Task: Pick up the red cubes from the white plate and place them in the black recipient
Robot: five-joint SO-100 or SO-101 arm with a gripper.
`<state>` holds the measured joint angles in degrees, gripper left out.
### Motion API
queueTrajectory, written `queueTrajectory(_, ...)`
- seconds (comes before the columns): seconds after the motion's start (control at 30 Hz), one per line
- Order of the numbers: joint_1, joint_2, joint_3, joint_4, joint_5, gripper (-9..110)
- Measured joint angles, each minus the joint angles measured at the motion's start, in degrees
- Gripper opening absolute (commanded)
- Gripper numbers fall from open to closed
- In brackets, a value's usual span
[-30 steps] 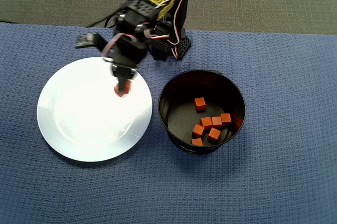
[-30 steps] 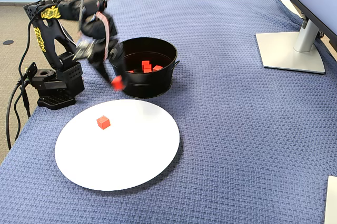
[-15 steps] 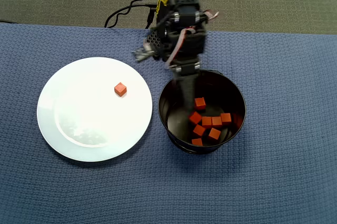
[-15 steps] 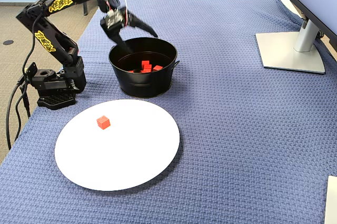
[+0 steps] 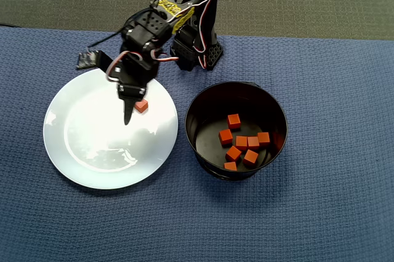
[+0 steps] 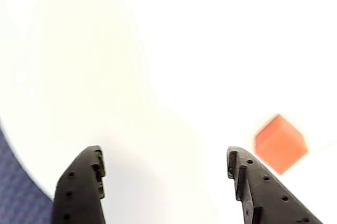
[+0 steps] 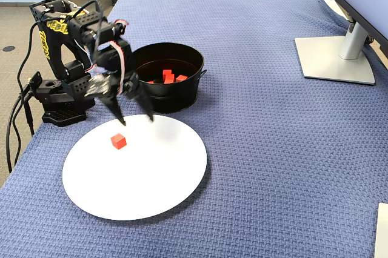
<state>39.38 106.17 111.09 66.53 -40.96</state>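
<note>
Hand agape beside cube

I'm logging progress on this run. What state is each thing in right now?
Black two-finger end effector: open, empty, above the plate.
Round glossy white plate: holds one small orange-red cube.
Round black tall-walled container: upright, holding eight visible orange-red cubes.

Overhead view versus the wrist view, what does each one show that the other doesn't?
Only the overhead view shows the black recipient with eight red cubes inside, and the arm's base. Only the wrist view shows the open gripper up close, jaws apart and empty. Both show the white plate and the single cube on the plate, beside the gripper, not between its fingers.
</note>
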Motion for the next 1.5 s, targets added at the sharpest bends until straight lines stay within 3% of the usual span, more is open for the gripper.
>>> queueTrajectory(0.23,2.9,-1.3,3.5,3.3,4.5,30)
queueTrajectory(0.6,6.2,-4.3,4.2,-1.8,27.3,31)
queueTrajectory(0.9,5.5,-4.3,4.3,1.8,42.3,30)
queueTrajectory(1.27,2.0,-4.3,10.1,0.1,43.4,29)
queueTrajectory(1.5,0.3,-4.3,12.4,-0.3,36.7,27)
